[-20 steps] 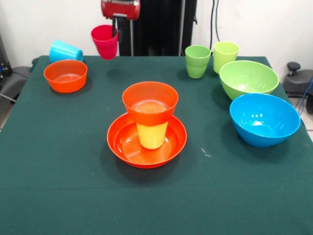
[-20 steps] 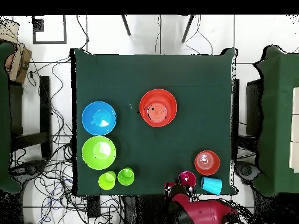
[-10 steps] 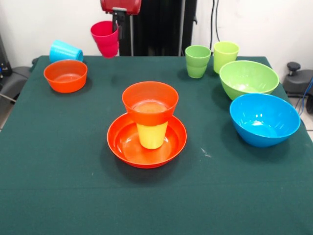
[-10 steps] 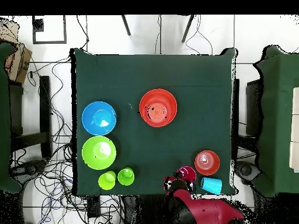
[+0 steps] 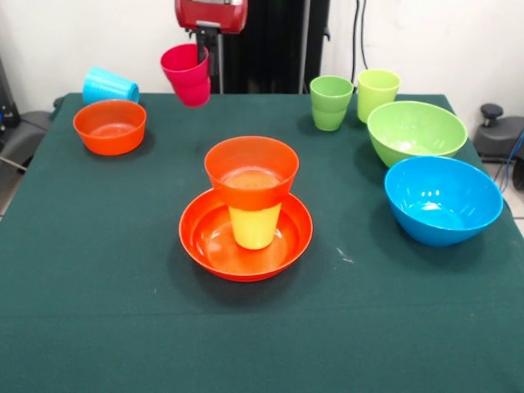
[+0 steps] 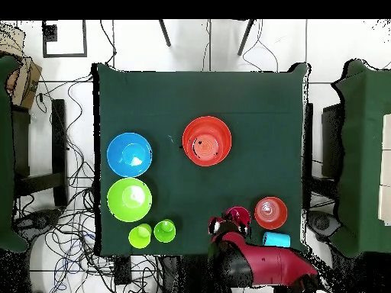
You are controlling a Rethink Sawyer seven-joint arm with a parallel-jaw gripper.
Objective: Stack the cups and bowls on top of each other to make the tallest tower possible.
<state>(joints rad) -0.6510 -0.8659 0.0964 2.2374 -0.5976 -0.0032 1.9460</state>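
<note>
We see the gripper (image 5: 199, 51) pinching the rim of the pink cup (image 5: 187, 74), which hangs tilted in the air above the table's (image 5: 98, 311) far edge. The tower (image 5: 249, 205) stands mid-table: a wide orange bowl (image 5: 205, 241), a yellow cup (image 5: 254, 227) in it, a small orange bowl (image 5: 250, 168) on top. Open cloth surrounds it on every side. The other small orange bowl (image 5: 110, 126) and the blue cup (image 5: 108, 85), lying on its side, sit near the far left corner. Two green cups (image 5: 332, 102), the green bowl (image 5: 416, 131) and the blue bowl (image 5: 442, 199) line the right edge.
</note>
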